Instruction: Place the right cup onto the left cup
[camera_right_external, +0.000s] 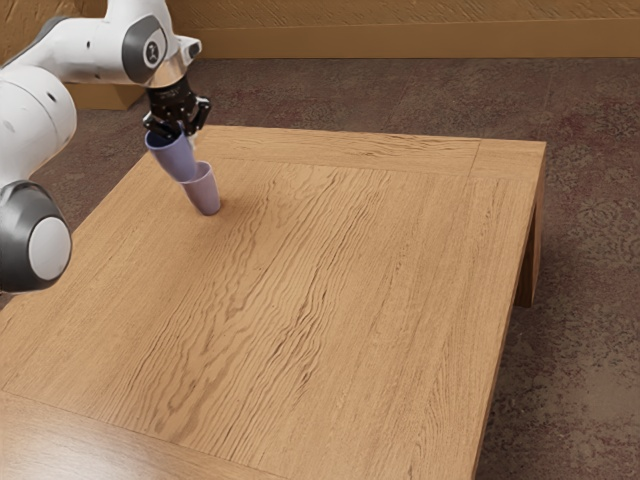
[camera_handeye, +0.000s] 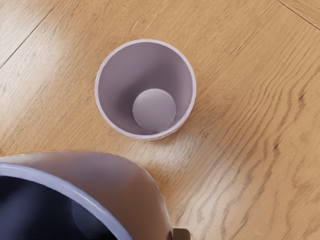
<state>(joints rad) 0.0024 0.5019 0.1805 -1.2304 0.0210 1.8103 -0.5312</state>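
The gripper (camera_right_external: 184, 131) is shut on the rim of the blue-purple cup (camera_right_external: 174, 158), holding it off the table near the far left corner in the exterior view. The pinkish-lilac cup (camera_right_external: 203, 190) stands upright on the tabletop; in that view the held cup's base overlaps its rim, and whether they touch I cannot tell. In the wrist view the lilac cup (camera_handeye: 146, 87) shows its bare inside and round bottom. Beside it, large and close to the hand, is the held cup (camera_handeye: 120, 187), with its dark opening partly in the picture.
The wooden table (camera_right_external: 300, 300) stretches from both cups toward the exterior view's right and front. Its far edge runs just behind the cups. A patterned carpet (camera_right_external: 590, 300) surrounds the table, and a wooden wall base (camera_right_external: 400, 38) lies beyond.
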